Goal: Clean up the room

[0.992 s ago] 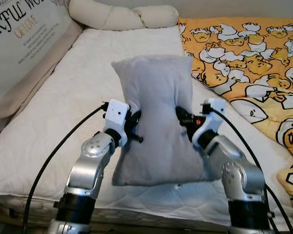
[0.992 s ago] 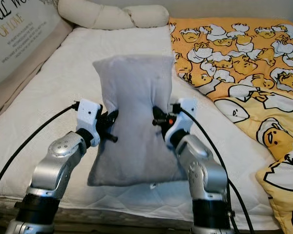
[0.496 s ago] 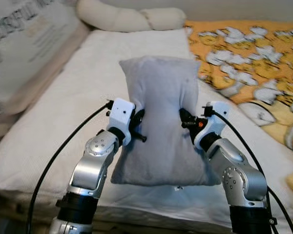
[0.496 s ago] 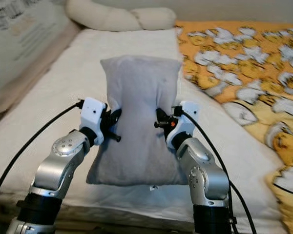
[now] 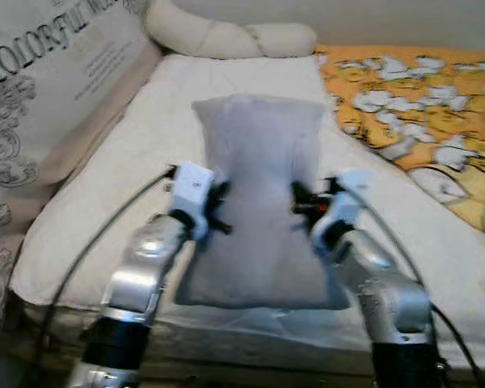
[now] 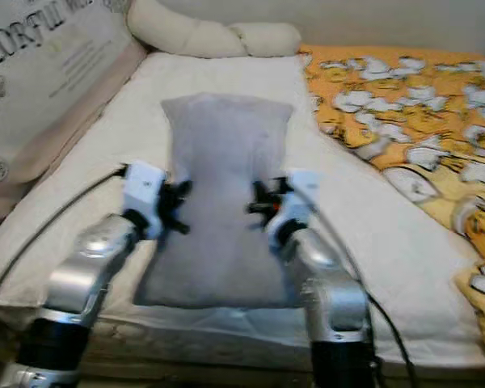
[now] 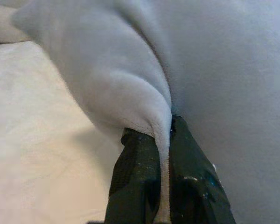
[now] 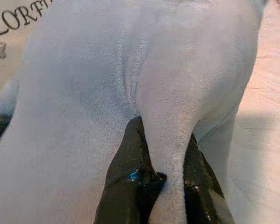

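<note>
Now the soft grey rectangular pillow (image 5: 259, 202) hangs upright between both arms, held over the white quilted mattress (image 5: 113, 194) of the bed. The left gripper (image 7: 162, 140) pinches a fold of the pillow's fabric at its left edge, fingers pressed tight on the cloth, and the right gripper (image 8: 165, 154) pinches a matching fold on the right edge. Compared with a second ago the whole scene has slid rightward and the large printed cushion with black lettering (image 5: 56, 89) at the left fills more of the head views, so the camera has turned or stepped left; the pillow keeps its place between the grippers, and motion blur suggests the robot is moving. The orange cartoon-print blanket (image 6: 404, 105) lies on the right, and a cream bolster pillow (image 6: 218, 36) sits at the head. Likely the pillow is being carried to the left, not yet set down.
</note>
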